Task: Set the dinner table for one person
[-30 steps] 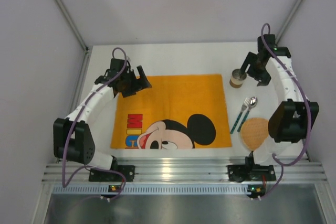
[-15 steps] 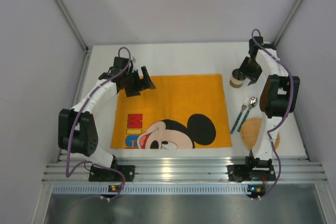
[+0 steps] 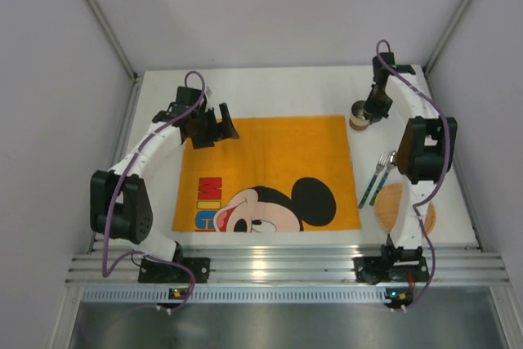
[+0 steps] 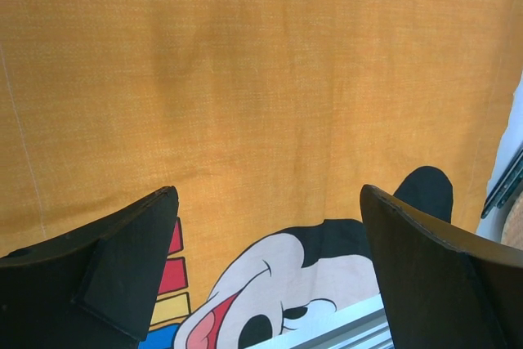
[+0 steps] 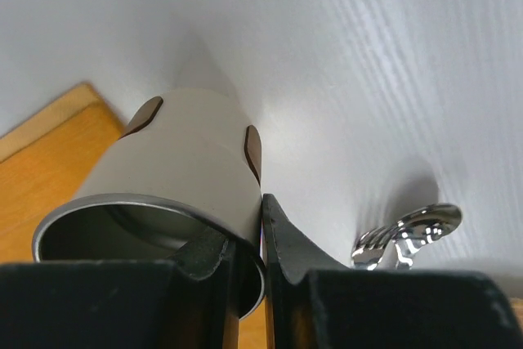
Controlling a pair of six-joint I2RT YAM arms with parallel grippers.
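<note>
Your right gripper (image 5: 261,210) is clamped on the pale steel-lined cup (image 5: 176,169), which has brown patches on its side. 1 finger sits inside the rim and 1 outside, with the thin wall pinched between them. That is a narrow hold, so lift straight up before you travel. Keep the wrist level and move slowly, because I judge the cup could pivot on the pinch or slip if you sweep sideways too soon.

The plain white dinner table (image 3: 270,87) lies directly beneath that hand, and the cup's base appears to rest on it. The far corner of the orange Mickey Mouse cloth mat (image 3: 270,153) is just beside the hand, toward the other arm. The teal-handled fork (image 3: 374,177) and the spoon (image 3: 387,171) lie behind the hand, nearer its base and apart from the cup, so carry the cup clear of them. Set it flat before you release.

The right arm is stretched well forward, with the wrist bent down over the cup. Your left gripper (image 4: 268,202) hangs low over the mat with its jaws wide apart, holding nothing.
</note>
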